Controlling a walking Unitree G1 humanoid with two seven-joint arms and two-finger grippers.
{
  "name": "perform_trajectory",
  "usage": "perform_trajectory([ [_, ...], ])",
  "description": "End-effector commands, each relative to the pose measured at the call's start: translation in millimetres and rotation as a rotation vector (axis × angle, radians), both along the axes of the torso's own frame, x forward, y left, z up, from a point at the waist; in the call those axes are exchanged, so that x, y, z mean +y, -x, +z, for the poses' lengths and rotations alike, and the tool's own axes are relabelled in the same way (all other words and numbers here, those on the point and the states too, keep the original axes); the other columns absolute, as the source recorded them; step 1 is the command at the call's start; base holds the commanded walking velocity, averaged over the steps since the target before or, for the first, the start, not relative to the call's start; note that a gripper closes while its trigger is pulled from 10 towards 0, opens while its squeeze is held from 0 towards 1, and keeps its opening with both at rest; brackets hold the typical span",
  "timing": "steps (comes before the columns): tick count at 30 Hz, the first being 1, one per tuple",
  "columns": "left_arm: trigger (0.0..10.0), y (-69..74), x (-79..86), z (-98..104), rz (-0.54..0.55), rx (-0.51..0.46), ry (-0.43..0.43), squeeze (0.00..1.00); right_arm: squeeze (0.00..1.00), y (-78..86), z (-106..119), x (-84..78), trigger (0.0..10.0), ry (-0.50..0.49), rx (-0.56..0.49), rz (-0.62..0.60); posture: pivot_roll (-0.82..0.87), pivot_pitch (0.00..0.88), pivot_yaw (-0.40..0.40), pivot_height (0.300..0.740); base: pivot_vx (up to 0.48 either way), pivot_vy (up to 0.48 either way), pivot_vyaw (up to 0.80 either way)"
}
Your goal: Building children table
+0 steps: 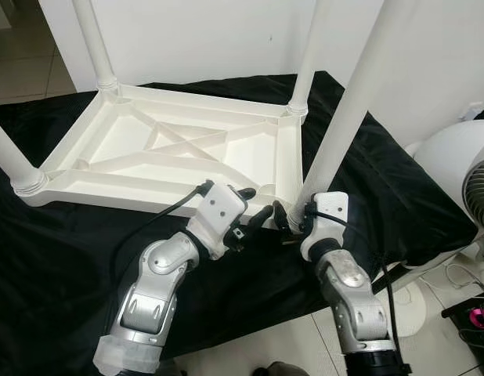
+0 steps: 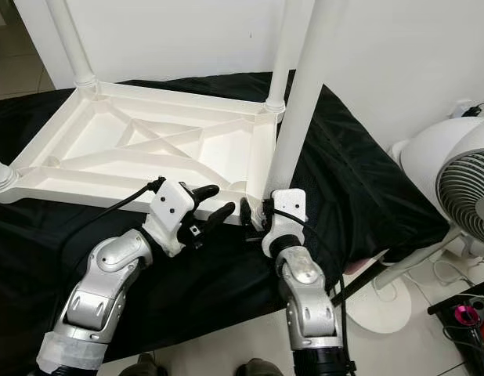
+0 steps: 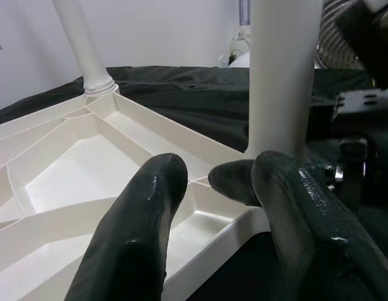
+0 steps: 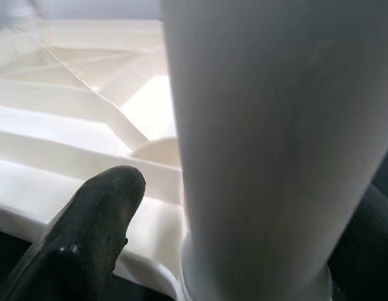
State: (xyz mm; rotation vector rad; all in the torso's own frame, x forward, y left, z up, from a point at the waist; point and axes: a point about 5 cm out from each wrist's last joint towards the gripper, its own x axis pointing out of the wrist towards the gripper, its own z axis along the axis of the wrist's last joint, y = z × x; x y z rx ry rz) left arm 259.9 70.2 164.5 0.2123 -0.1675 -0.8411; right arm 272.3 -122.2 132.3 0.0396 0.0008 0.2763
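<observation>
The white plastic children's table (image 1: 171,168) lies upside down on a black cloth (image 1: 62,258), its legs pointing up. The near right leg (image 1: 344,117) stands in its corner socket. My right gripper (image 1: 295,218) is at the base of this leg with one finger on each side. In the right wrist view, a thin gap shows between one finger (image 4: 100,226) and the leg (image 4: 263,144). My left gripper (image 1: 256,205) hovers open just left of the same corner, over the table's near rim, holding nothing. Its two black fingers (image 3: 144,226) are just left of the leg (image 3: 282,69).
Three more legs stand at the far left (image 1: 93,39), far right (image 1: 308,55) and near left (image 1: 11,164) corners. A white fan (image 1: 461,172) stands right of the cloth, with cables and a pink object (image 1: 483,317) on the tile floor. A white wall is close behind.
</observation>
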Motion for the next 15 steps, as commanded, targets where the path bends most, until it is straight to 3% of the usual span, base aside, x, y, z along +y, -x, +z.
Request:
perform_trajectory([
  [1,10.0,-2.3,3.6,-1,0.103,-0.003,0.021,0.0,0.0,0.0,5,0.6,10.0,-0.018,-0.023,0.035,-0.04,0.013,-0.051,0.74,0.0,0.0,0.0],
  [2,10.0,-1.3,2.8,-2,0.1,-0.005,0.01,0.0,0.0,-2.5,11,-24.0,10.0,0.04,-0.08,0.123,-0.04,0.011,-0.05,0.74,0.0,0.0,0.0],
  [3,10.0,-1.1,2.5,-3,0.099,-0.006,0.007,0.0,0.0,-3.4,14,-31.7,10.0,0.067,-0.1,0.152,-0.04,0.011,-0.05,0.74,0.0,0.0,0.0],
  [7,10.0,-1.2,2.5,-3,0.098,-0.006,0.006,0.0,0.0,-4.3,16,-37.7,10.0,0.086,-0.11,0.183,-0.04,0.01,-0.049,0.74,0.0,0.0,0.0],
  [9,10.0,-2.3,2.6,-2,0.097,-0.009,0.006,0.0,0.0,-7.1,17,-49.4,10.0,0.13,-0.118,0.272,-0.05,0.008,-0.044,0.74,0.0,0.0,0.0],
  [12,10.0,-3.1,2.4,-1,0.095,-0.012,0.005,0.0,0.0,-8.9,16,-54.0,10.0,0.166,-0.114,0.327,-0.05,0.006,-0.039,0.74,0.0,0.0,0.0],
  [15,10.0,-3.4,1.9,-1,0.077,-0.015,-0.008,0.0,0.0,-17.3,11,-58.8,10.0,0.234,-0.065,0.481,-0.05,0.006,-0.027,0.74,0.0,0.0,0.0],
])
